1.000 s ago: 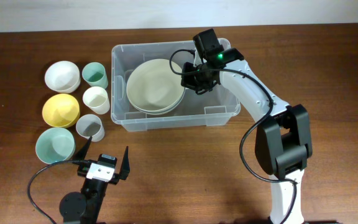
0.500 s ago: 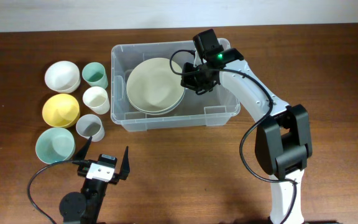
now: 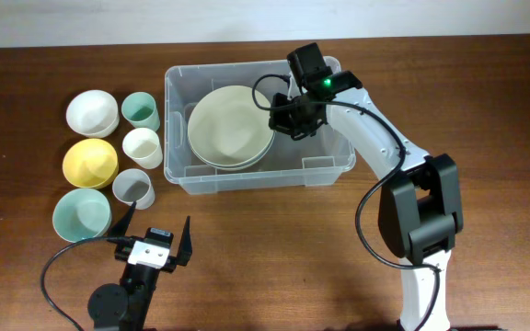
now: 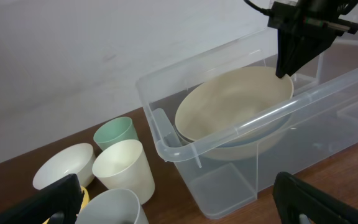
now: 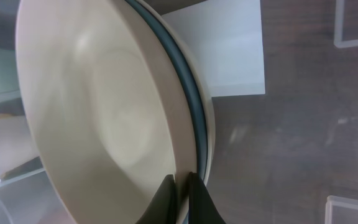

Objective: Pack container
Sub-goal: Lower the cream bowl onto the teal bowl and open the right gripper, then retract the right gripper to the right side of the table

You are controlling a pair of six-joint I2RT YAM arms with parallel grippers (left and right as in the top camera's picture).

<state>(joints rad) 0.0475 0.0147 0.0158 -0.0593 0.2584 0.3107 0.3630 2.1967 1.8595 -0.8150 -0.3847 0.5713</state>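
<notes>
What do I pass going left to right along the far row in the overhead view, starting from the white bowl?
White bowl → mint green cup → container, its left wall → cream bowl → right gripper, at that bowl's right rim.

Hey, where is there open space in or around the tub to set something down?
Inside the container, the floor between the cream bowls and the right wall is bare, though the right gripper hangs by it. The table in front of the container, between both arms, is free. Left of it, cups and small bowls crowd together.
</notes>
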